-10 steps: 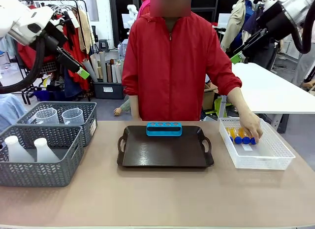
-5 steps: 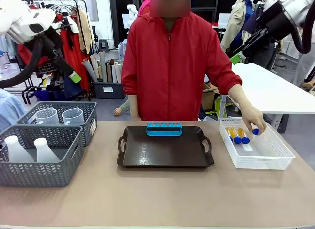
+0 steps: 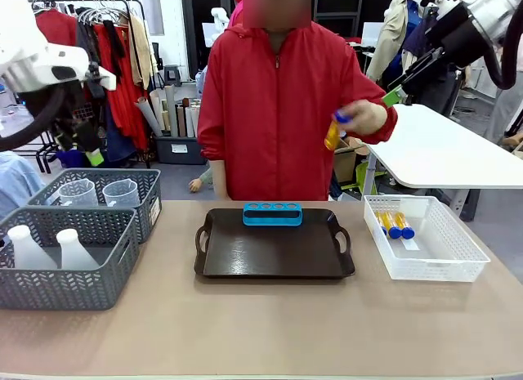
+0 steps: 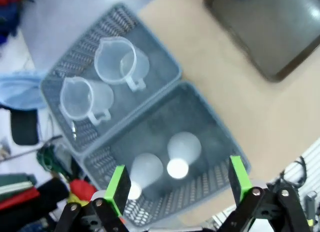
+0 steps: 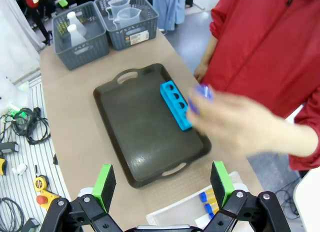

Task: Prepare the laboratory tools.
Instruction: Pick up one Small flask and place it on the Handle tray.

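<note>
The person's hand (image 3: 365, 117) has come up out of the white basket (image 3: 429, 270) and now holds one orange tube (image 3: 333, 133) with a blue cap at chest height; a second ago it was down among the tubes. In the right wrist view this hand is a blur just ahead of the right jaws, above the blue rack (image 5: 175, 105) on the dark tray (image 5: 140, 137). The other tubes (image 3: 394, 225) lie in the white basket, below the right jaws. I judge that the first tube is on its way to the rack, whose holes are all empty for now.

The left jaws have swung down from their raised place and now hang over the grey baskets (image 4: 200, 115) on the worktop. Directly under them stand two conical flasks (image 4: 184, 146), and farther ahead are two beakers (image 4: 117, 60) with handles. A flask seems to be the next thing to take. Both pairs of jaws stand apart and hold nothing.

About writing: a white label (image 3: 154, 210) on the far grey basket is too small to read, and the marks on the beakers are not legible. I see no brand.
</note>
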Robot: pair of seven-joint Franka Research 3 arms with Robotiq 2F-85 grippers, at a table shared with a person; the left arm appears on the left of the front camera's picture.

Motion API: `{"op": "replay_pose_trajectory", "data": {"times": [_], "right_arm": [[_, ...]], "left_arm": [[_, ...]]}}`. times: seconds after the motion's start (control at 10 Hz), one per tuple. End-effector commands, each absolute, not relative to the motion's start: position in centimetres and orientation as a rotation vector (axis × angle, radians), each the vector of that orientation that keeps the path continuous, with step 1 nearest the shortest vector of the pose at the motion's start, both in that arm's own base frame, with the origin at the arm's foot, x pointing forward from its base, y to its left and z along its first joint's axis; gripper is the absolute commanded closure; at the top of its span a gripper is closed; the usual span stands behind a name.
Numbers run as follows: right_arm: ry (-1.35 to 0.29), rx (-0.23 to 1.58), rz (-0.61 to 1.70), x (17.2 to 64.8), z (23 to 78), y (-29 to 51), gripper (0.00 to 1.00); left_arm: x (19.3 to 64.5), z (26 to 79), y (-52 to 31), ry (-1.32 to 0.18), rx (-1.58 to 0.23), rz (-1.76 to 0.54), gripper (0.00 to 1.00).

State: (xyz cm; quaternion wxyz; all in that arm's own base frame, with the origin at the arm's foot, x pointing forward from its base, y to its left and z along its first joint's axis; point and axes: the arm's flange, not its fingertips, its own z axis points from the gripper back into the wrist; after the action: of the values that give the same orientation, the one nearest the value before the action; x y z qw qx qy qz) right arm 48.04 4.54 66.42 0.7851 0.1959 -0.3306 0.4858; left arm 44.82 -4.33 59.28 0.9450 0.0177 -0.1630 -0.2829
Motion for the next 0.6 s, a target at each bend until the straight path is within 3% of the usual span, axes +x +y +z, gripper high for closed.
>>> {"op": "replay_pose_trajectory", "data": {"times": [0.0, 0.5], "right_arm": [[-0.720, 0.418, 1.044, 48.0, 66.6, 4.6, 0.00], [-0.720, 0.418, 1.044, 48.0, 66.6, 4.6, 0.00]], "left_arm": [[43.7, 57.9, -4.4, -0.268, 0.014, -0.527, 0.00], [44.0, 56.0, -4.3, -0.246, 0.012, -0.519, 0.00]]}}
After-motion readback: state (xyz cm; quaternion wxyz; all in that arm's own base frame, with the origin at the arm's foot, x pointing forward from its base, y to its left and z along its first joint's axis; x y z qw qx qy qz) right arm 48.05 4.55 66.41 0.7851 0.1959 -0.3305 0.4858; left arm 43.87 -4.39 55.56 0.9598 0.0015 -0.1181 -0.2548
